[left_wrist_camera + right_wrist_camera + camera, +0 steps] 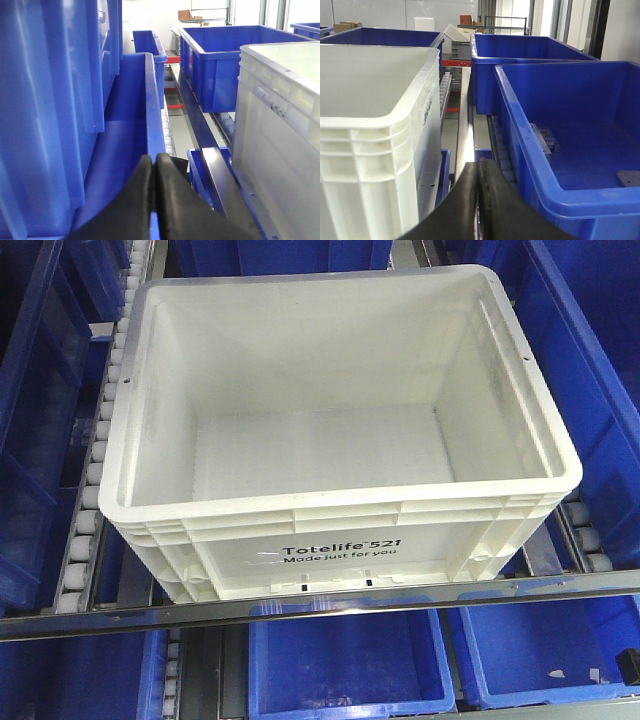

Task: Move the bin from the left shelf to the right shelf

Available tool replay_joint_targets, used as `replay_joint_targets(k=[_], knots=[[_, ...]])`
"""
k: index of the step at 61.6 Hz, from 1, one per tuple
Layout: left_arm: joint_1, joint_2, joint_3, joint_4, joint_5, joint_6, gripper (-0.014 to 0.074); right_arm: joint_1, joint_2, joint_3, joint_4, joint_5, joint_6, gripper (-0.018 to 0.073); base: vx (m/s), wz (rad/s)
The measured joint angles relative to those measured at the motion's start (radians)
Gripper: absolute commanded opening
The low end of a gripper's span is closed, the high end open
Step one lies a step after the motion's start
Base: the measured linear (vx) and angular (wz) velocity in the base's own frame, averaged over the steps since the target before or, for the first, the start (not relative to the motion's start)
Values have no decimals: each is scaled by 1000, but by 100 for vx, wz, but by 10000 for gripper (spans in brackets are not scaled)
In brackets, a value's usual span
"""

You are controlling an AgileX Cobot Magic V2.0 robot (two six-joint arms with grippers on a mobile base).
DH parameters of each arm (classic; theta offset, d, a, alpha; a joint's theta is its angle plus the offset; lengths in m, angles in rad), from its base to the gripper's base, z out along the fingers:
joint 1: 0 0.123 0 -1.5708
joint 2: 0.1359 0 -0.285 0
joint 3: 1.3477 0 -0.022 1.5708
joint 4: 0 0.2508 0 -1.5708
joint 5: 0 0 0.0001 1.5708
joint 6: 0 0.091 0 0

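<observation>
Roller-shelf rails (92, 502) carried the empty white bin (340, 540); blue bins (350, 665) sat at 6 o'clock. Left end effector (155, 165) and right end effector (479, 172) each had fingers pressed together, grasping nothing.

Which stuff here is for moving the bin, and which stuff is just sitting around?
For the job:
- white bin, empty, sitting on the roller track
- left gripper and right gripper, jaws closed, each beside the bin, holding nothing

Just sitting around:
- blue bins on both sides and below
- metal shelf rail in front
</observation>
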Motion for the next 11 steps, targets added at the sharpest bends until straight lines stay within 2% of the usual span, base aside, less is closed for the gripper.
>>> replay_joint_targets(k=[11], knots=[[0, 0, 0, 0, 0, 0, -9, 0, 0, 0, 0, 0, 0, -8, 0, 0]])
